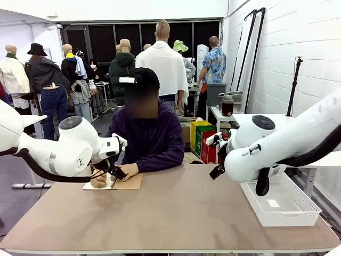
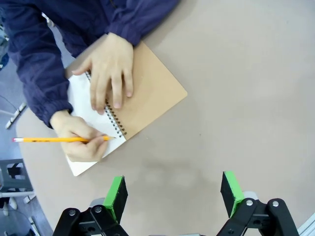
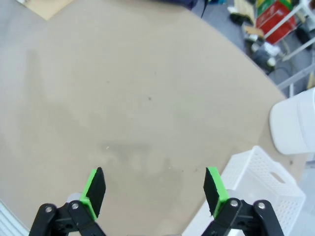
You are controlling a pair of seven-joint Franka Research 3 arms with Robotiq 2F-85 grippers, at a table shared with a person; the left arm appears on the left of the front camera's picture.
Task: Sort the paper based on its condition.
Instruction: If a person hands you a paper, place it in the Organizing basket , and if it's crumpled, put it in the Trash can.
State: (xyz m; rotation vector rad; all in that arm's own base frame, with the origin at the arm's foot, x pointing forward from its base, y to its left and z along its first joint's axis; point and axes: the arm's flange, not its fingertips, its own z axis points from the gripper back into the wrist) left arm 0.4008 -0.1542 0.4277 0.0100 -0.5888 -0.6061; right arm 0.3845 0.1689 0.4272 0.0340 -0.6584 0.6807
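From the front, a person (image 1: 146, 133) sits at the far side of the counter (image 1: 170, 213), bent over a spiral notebook (image 1: 125, 183) near its far left edge. The left arm (image 1: 69, 146) hangs close in front of that notebook. The right arm (image 1: 256, 146) hangs over the other end, beside a white basket (image 1: 287, 216).

Looking down along the left claw (image 2: 173, 183), its jaws stand wide apart with nothing between them, only bare counter below. The one piece of paper I can see is the white page (image 2: 80, 101) of the open notebook, ahead of the claw and off to one side. One hand (image 2: 110, 69) is flat across it and the writing hand (image 2: 81, 140) holds a yellow pencil (image 2: 59, 139). It meets the spiral, so I can't tell whether it is loose. Its long edge runs slantwise to the line between the jaws, so I'd expect a turn of the wrist before any pick.

The right claw (image 3: 154, 179) gapes just as wide and is empty, with the basket just beside it. A brown corner of the notebook shows at the far edge, well apart. The left arm is plainly nearer, and I'd say no sheet is ready to take.
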